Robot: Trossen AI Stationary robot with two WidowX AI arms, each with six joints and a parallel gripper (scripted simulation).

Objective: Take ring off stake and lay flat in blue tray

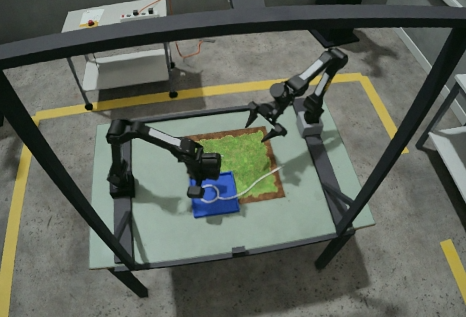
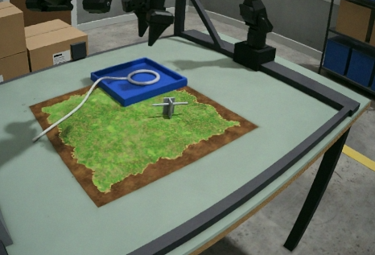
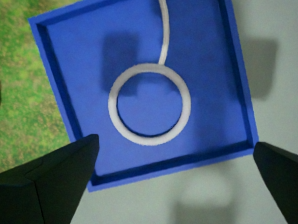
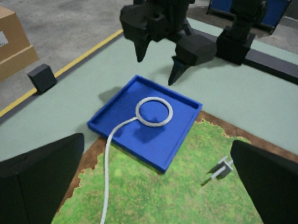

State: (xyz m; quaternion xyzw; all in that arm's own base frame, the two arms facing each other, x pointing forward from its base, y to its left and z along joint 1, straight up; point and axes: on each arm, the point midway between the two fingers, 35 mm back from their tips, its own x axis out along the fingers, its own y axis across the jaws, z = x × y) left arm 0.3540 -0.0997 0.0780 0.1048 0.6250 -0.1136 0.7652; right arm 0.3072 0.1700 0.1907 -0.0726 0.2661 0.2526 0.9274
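Note:
The white ring lies flat on the floor of the blue tray (image 3: 145, 90), with its white rope (image 2: 68, 112) trailing over the tray's rim onto the grass mat (image 2: 129, 134). The ring also shows in the exterior view (image 2: 143, 77) and in the right wrist view (image 4: 154, 111). The grey stake (image 2: 169, 107) stands bare on the mat beside the tray. My left gripper (image 3: 176, 145) (image 2: 146, 34) is open and empty, hovering well above the ring. My right gripper (image 1: 260, 126) is open and empty, high over the mat's far edge.
Black rails (image 2: 306, 86) run along the table's sides, and an arm base (image 2: 253, 54) stands behind the tray. Cardboard boxes (image 2: 44, 42) stand off the table to the left.

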